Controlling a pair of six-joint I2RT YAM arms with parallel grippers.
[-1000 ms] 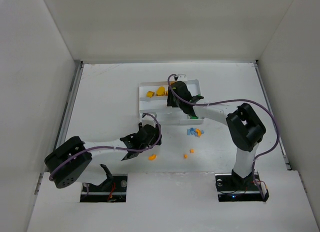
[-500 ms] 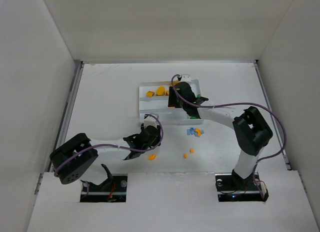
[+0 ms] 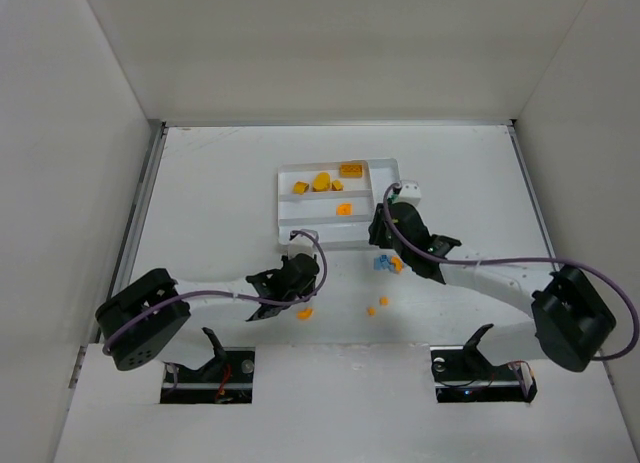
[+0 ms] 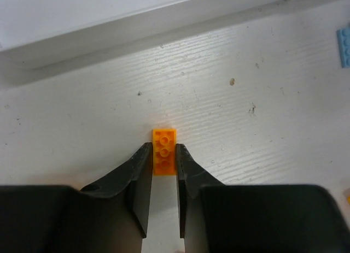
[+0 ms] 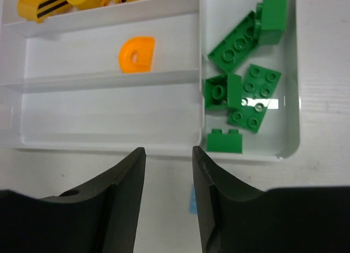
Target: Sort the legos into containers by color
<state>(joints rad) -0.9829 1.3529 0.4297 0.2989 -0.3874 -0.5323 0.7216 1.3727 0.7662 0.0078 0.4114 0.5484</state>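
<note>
My left gripper (image 4: 163,147) is shut on a flat orange studded brick (image 4: 164,157) at the table surface, just short of the white tray's near wall (image 4: 109,26). In the top view the left gripper (image 3: 292,280) hides that brick. My right gripper (image 5: 168,150) is open and empty, over the table just in front of the tray (image 5: 109,146). The tray (image 3: 287,208) holds yellow pieces (image 5: 54,1) in one long section, an orange rounded piece (image 5: 136,54) in the middle one, and green bricks (image 5: 243,83) in the crosswise end section.
Loose on the table: an orange piece (image 3: 304,312) by the left gripper, two small orange bits (image 3: 377,305), and light-blue pieces (image 3: 383,264) beside the right gripper (image 3: 388,231). One blue piece (image 5: 192,201) lies by the right finger. White walls surround the table.
My right arm has pulled back from over the tray's middle section to the table in front of the tray, its elbow swinging right. The left gripper has hardly moved.
</note>
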